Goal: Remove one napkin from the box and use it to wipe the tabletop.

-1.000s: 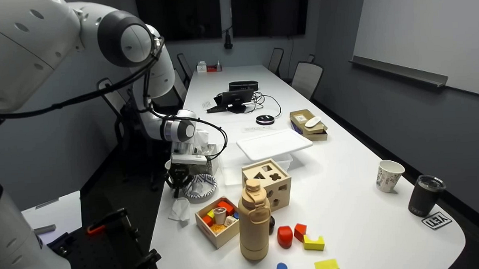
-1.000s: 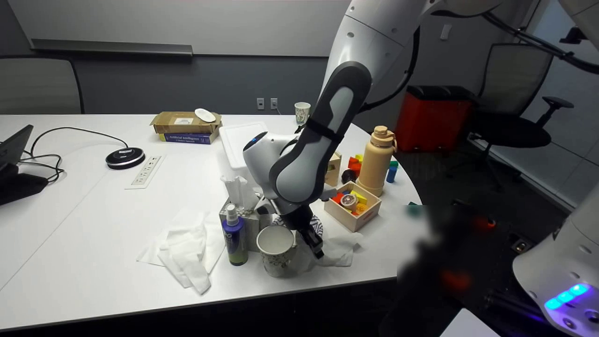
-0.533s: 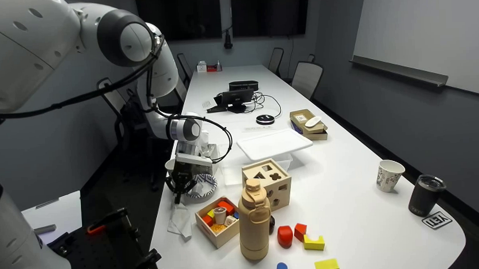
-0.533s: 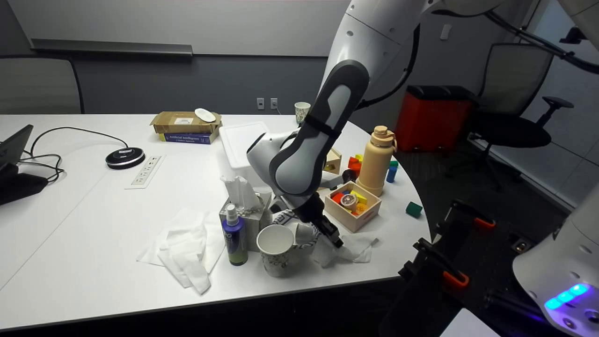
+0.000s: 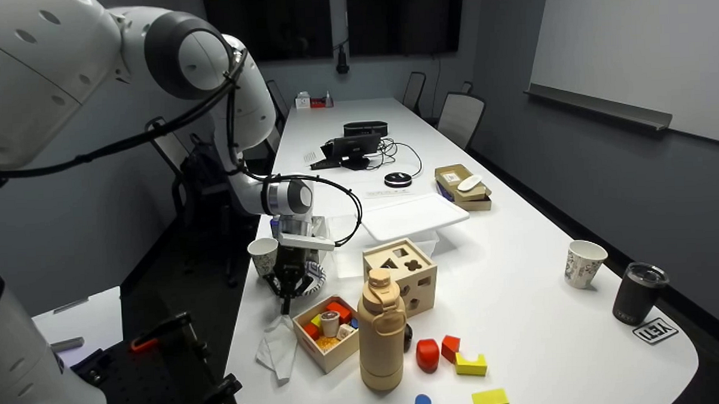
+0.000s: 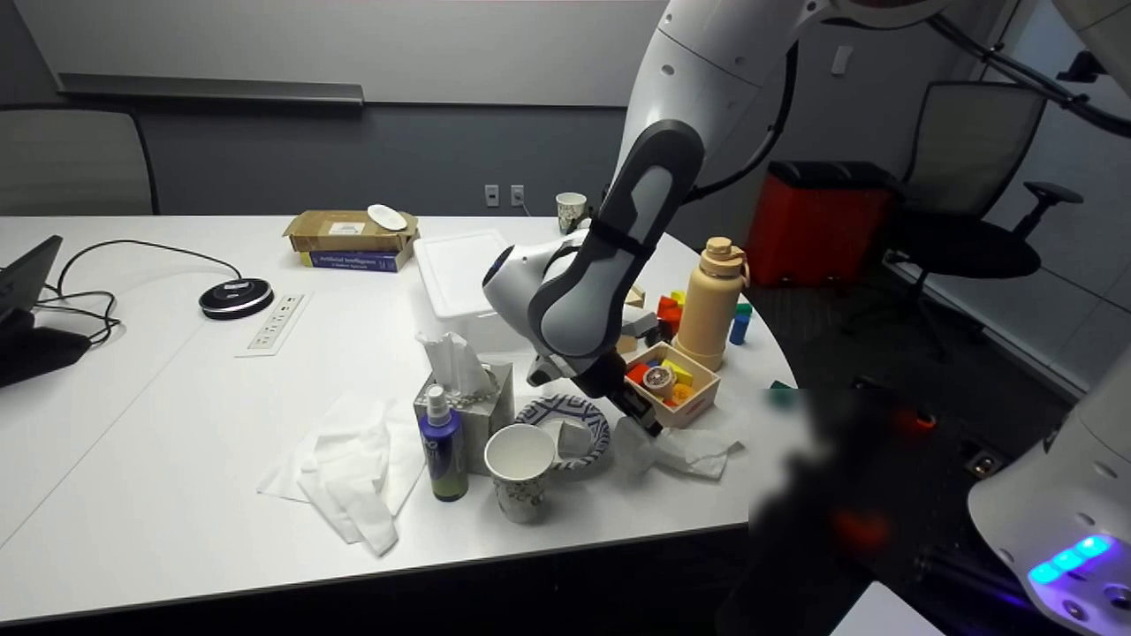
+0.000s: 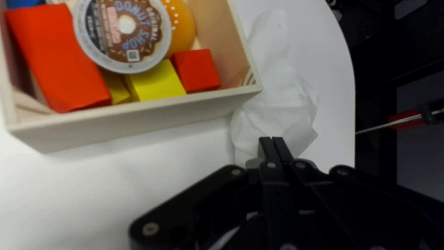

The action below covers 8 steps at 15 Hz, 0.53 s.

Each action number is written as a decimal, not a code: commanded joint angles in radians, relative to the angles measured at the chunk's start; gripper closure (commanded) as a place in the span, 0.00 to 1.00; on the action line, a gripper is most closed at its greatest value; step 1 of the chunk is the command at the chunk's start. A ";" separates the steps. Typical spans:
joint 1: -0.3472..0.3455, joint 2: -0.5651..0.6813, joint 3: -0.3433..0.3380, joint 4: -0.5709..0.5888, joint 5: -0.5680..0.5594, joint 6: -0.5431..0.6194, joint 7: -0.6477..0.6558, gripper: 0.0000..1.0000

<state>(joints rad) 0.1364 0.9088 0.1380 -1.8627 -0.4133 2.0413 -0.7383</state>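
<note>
My gripper (image 7: 272, 139) is shut on a white napkin (image 7: 277, 107). The fingertips press together with the napkin at their tips, low at the white tabletop (image 6: 177, 424). The napkin lies spread on the table beside the wooden block tray, as both exterior views show (image 5: 278, 351) (image 6: 694, 452). The gripper also shows in both exterior views (image 5: 286, 311) (image 6: 652, 430), pointing down between the tray and the table's edge. The grey napkin box (image 6: 484, 420), with a tissue sticking out of its top, stands behind the gripper.
The wooden tray (image 7: 138, 111) of blocks is right beside the napkin. A patterned plate (image 6: 594, 422), paper cup (image 6: 519, 477), spray bottle (image 6: 444, 450) and loose white napkins (image 6: 353, 468) are nearby. A tan bottle (image 5: 381, 345) and wooden shape cube (image 5: 419, 289) stand beyond the tray.
My gripper has moved away from the napkin box and cup, past the plate towards the tray, dragging the napkin along the tabletop with it. The plate is now more uncovered.
</note>
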 commanded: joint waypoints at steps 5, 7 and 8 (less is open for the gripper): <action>-0.040 0.028 0.073 -0.020 0.043 0.178 -0.049 1.00; -0.040 0.033 0.101 -0.023 0.055 0.163 -0.086 1.00; -0.038 0.031 0.112 -0.027 0.061 0.160 -0.101 1.00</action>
<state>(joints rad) 0.1117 0.9489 0.2136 -1.8702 -0.3788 2.2013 -0.7818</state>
